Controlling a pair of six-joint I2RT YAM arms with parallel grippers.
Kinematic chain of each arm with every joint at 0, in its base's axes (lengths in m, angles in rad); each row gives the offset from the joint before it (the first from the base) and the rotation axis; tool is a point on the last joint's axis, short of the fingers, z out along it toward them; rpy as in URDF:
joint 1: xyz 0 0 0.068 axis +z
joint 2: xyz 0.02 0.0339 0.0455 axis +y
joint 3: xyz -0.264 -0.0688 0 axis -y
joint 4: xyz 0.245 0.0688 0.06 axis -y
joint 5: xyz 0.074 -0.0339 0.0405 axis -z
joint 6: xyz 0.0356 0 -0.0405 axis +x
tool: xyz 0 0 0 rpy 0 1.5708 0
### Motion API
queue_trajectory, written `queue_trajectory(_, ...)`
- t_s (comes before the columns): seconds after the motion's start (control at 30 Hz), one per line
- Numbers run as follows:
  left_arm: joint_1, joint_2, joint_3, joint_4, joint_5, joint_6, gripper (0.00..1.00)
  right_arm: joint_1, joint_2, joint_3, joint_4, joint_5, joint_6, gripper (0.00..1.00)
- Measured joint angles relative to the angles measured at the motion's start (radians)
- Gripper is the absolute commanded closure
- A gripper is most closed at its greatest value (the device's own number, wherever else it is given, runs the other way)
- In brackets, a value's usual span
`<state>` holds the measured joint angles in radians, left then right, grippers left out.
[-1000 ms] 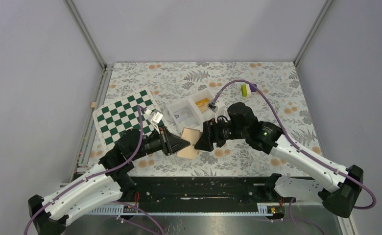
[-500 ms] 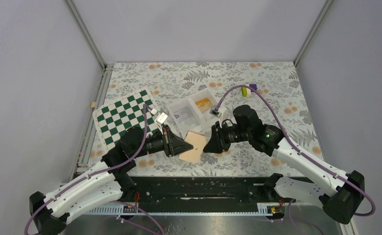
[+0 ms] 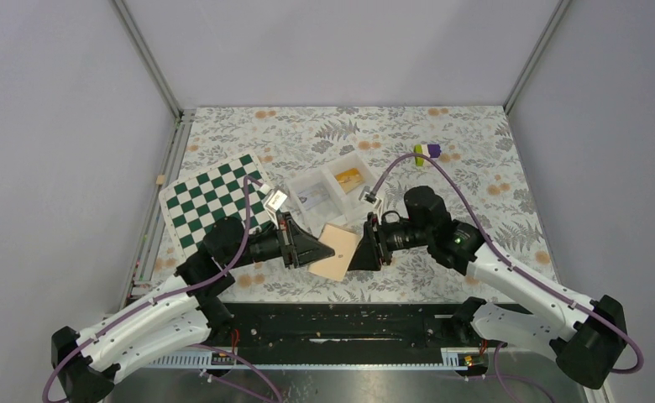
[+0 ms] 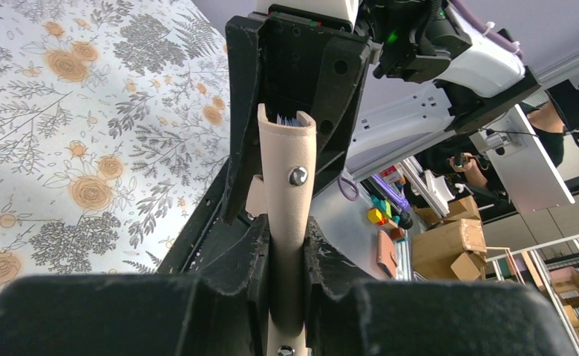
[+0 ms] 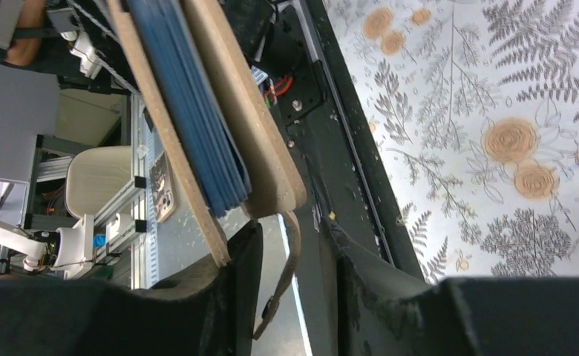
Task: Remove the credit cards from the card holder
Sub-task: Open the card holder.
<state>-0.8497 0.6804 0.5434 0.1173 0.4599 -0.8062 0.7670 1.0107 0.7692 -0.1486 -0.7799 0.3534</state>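
The card holder (image 3: 337, 252) is a tan booklet held off the table between both grippers. My left gripper (image 3: 316, 249) is shut on its spine edge, seen as a tan strip with a snap stud in the left wrist view (image 4: 288, 185). My right gripper (image 3: 359, 252) is closing on the opposite edge. In the right wrist view the two tan covers (image 5: 231, 96) gape, with blue sleeves (image 5: 186, 96) between them, and the closure strap (image 5: 286, 274) hangs loose between my fingers (image 5: 234, 297). I cannot make out separate credit cards among the sleeves.
A white two-compartment tray (image 3: 301, 186) stands just behind the holder, with a pale printed piece (image 3: 313, 200) and an orange piece (image 3: 348, 177) in it. A green-and-white chequered board (image 3: 215, 201) lies at the left. A small purple and green object (image 3: 427, 151) lies at the back right.
Both grippers and the holder have moved slightly right and nearer the front edge. The right gripper has swung lower and now faces the holder's right edge.
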Motion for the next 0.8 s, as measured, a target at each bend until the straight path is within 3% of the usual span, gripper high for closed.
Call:
queue_trajectory(0.1,0.0,0.0,0.0,0.022,0.01,-0.013,1.0,0.0,-0.026,-0.02,0.045,-0.009,0.022,0.72)
queue_trajectory(0.23,0.0,0.002,-0.002,0.06,0.019,-0.032,1.0,0.0,-0.055,-0.039,0.1,-0.008,0.046,1.0)
queue_trajectory(0.27,0.0,0.002,-0.002,0.066,0.023,-0.035,0.99,0.0,-0.062,-0.045,0.116,-0.006,0.056,1.0)
queue_trajectory(0.3,0.0,0.002,-0.002,0.072,0.025,-0.037,0.91,-0.001,-0.069,-0.051,0.128,-0.004,0.062,1.0)
queue_trajectory(0.4,0.0,0.002,-0.003,0.074,0.022,-0.042,0.5,-0.002,-0.094,-0.07,0.156,0.005,0.082,1.0)
queue_trajectory(0.47,0.0,0.003,-0.006,0.072,0.011,-0.044,0.38,-0.003,-0.118,-0.079,0.164,0.011,0.106,1.0)
queue_trajectory(0.57,0.003,0.009,-0.025,0.065,-0.001,-0.056,0.26,-0.007,-0.151,-0.079,0.186,0.012,0.165,1.0)
queue_trajectory(0.8,0.023,0.006,-0.061,0.057,-0.024,-0.066,0.14,-0.013,-0.167,-0.079,0.204,0.012,0.283,1.0)
